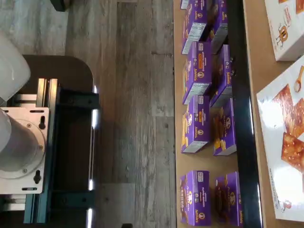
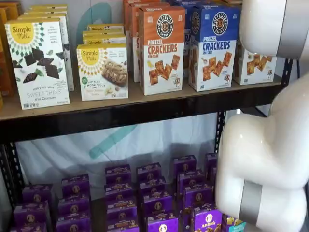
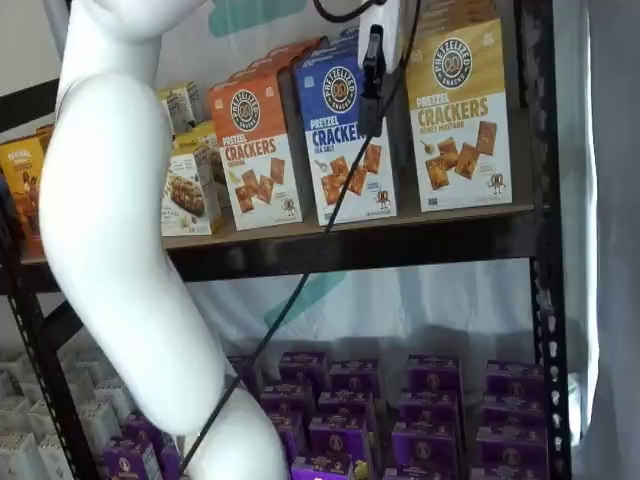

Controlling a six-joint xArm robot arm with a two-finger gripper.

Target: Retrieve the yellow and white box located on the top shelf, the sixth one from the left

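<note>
While hand (image 3: 372, 85) open, yellow and white box (image 3: 461, 125) just beside

Yellow-topped, white-bottomed yellow and white box (image 3: 461, 120)

Wrist view: grey wood-plank floor (image 1: 137, 95); dark mount with teal brackets (image 1: 66, 156) and white round plate (image 1: 19, 147); purple boxes (image 1: 197, 71) in rows on a tan lower board; white cracker box (image 1: 285, 152) beyond a black beam (image 1: 242, 118).

I see a grey wood-plank floor (image 1: 133, 95) beside the rack. A white sheet (image 2: 145, 140) with teal marks hangs behind the black uprights (image 3: 545, 300). Lighting is even.
</note>
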